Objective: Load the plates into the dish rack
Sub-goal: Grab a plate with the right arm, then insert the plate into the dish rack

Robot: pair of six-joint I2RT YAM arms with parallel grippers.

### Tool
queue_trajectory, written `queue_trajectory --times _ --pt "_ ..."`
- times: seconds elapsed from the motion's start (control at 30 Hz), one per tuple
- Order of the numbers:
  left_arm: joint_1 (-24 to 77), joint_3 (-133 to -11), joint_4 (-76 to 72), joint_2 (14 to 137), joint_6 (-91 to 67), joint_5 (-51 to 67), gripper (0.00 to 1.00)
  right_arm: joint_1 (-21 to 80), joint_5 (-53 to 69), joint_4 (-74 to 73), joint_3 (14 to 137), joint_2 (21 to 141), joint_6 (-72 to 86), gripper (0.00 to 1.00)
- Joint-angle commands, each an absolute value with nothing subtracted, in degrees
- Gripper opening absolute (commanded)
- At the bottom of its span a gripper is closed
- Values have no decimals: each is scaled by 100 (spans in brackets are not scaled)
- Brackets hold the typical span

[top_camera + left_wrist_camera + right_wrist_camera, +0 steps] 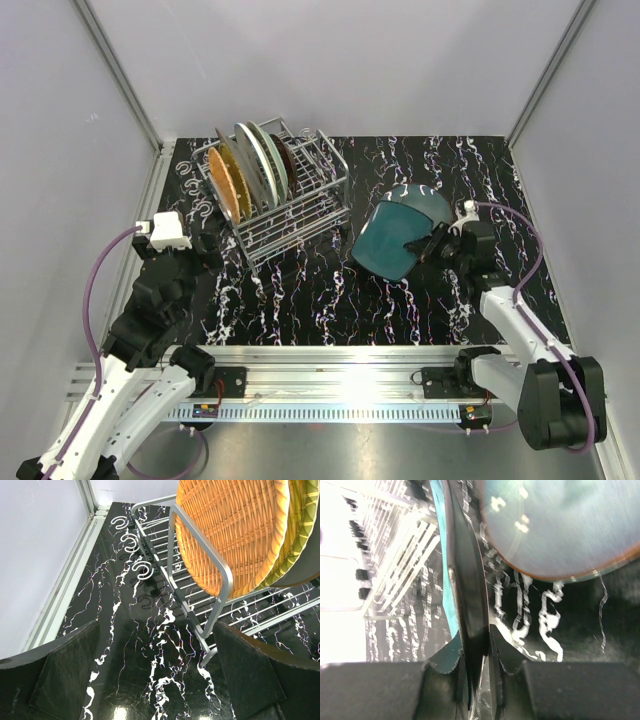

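Observation:
The silver wire dish rack [300,205] stands at the back left with several plates upright in it; the orange woven plate [227,183] is the leftmost. In the left wrist view that orange plate [230,525] leans over the rack's end rail [220,570]. My left gripper [207,247] [160,680] hovers open over bare table just left of the rack. My right gripper [432,246] [476,647] is shut on the rim of the dark teal plate [390,243] [466,570], which is tilted up off the table. A pale blue-green plate [425,202] [560,525] lies flat behind it.
The table [330,300] is black marble with white veins. White walls with metal corner posts [120,70] close in the left, back and right sides. Three chrome hooks [135,542] stick out from the rack's left side. The arms' mounting rail [330,365] runs along the near edge.

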State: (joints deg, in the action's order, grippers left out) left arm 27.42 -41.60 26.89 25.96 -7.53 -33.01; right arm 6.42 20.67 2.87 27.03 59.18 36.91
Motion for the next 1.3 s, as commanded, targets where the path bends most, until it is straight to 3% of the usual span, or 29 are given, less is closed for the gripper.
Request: queue_trajectory --times 0.0,0.37,0.63,1.27 --pt "2725 -4201 2461 2558 -773 -3296 99 677 2408 433 3655 5502 3665 0" --pt "2725 -4192 2452 2558 -773 -3349 99 826 2057 -852 6291 5827 3006 0" --pt "2725 -4192 2443 2601 -765 -3375 99 1589 1172 -1361 7697 6451 2426 0" --pt "2725 -4184 2443 2575 -765 -3384 99 3225 -711 -1705 9562 8041 1582 0"
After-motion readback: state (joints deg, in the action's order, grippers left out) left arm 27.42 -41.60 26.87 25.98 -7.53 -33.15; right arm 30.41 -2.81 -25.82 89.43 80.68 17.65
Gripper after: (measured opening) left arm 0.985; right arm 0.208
